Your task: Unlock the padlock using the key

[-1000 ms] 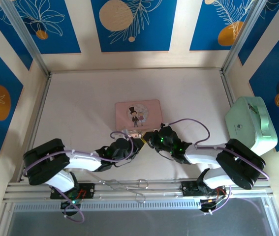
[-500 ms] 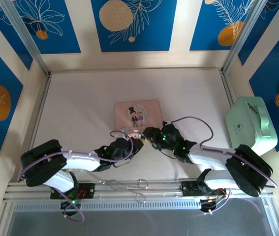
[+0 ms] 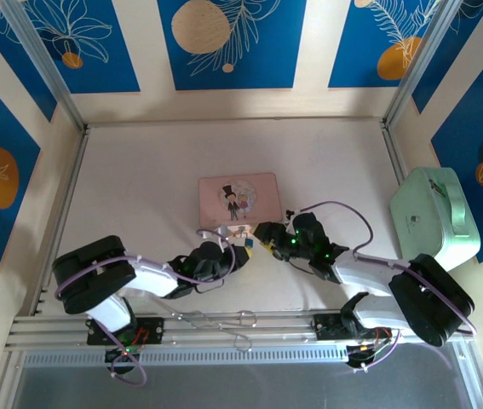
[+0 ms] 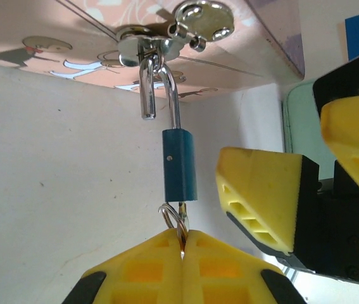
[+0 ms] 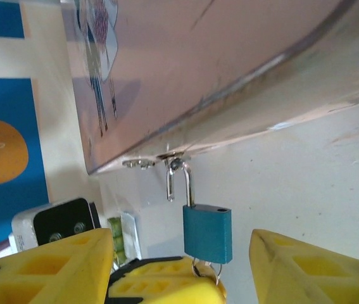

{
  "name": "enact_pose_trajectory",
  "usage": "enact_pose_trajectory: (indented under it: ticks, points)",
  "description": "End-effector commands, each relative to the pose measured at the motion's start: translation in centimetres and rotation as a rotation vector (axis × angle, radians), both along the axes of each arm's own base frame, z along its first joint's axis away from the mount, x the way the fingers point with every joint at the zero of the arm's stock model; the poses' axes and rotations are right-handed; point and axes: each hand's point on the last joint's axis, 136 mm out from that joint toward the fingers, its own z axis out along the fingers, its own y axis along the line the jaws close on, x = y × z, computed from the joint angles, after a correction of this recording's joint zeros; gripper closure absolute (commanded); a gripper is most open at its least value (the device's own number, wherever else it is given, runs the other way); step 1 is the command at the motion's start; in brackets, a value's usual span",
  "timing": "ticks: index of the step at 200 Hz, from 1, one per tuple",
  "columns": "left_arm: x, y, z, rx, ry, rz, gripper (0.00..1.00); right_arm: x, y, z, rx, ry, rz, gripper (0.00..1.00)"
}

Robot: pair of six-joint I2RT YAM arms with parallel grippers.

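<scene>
Left wrist view: the left pincer [image 4: 182, 246] is pressed together on one key [image 4: 183, 210], which is mostly hidden between its pads and sits in the bottom of one blue padlock [image 4: 179, 164]. The padlock is hooked through the hasp of the pink box [image 4: 52, 31], and one shackle leg ends free. Just beside it, the right pincer [image 3: 266, 239] stands spread, not touching. Bare table [image 4: 52, 209] lies to the left. One mint case [image 3: 435, 213] sits at the right edge.
</scene>
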Motion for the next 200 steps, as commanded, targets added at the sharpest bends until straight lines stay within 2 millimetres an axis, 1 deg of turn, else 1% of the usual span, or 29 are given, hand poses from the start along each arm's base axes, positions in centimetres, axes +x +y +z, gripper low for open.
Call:
enact_pose_trajectory:
  ticks: [1, 10, 37, 53, 71, 90, 123, 139, 149, 200]
  points:
    - [0.2, -0.4, 1.9, -0.050, -0.084, -0.041, 1.00, -0.4, 1.0, 0.3, 0.030, -0.036, 0.062, 0.41]
    - [0.2, -0.3, 2.1, -0.055, -0.092, -0.046, 1.00, -0.4, 1.1, 0.0, 0.028, -0.030, 0.068, 0.41]
    - [0.2, -0.2, 2.0, -0.059, -0.094, -0.058, 1.00, -0.2, 2.3, 0.2, 0.068, -0.060, 0.116, 0.41]
    - [0.2, 0.0, 1.7, -0.072, -0.081, -0.057, 1.00, -0.1, 2.8, -0.4, 0.070, -0.046, 0.135, 0.42]
    - [0.1, 0.1, 1.3, -0.083, -0.063, -0.055, 1.00, 0.0, 2.8, -1.4, 0.077, -0.026, 0.124, 0.43]
    - [0.0, 0.2, 0.8, -0.097, -0.049, -0.045, 1.00, 0.1, 3.2, -1.7, 0.094, -0.023, 0.134, 0.47]
    - [0.1, 0.5, 0.5, -0.099, -0.040, -0.031, 1.00, 0.4, 3.5, -1.2, 0.112, -0.042, 0.141, 0.52]
    - [0.2, 0.6, 0.4, -0.097, -0.036, -0.024, 1.00, 0.5, 3.4, -0.9, 0.108, -0.053, 0.135, 0.58]
    - [0.2, 0.7, 0.4, -0.100, -0.038, -0.020, 1.00, 0.6, 3.3, -0.9, 0.101, -0.056, 0.128, 0.60]
    - [0.5, 0.4, 1.2, -0.124, -0.041, -0.014, 1.00, 0.9, 3.1, -1.0, 0.099, -0.096, 0.111, 0.62]
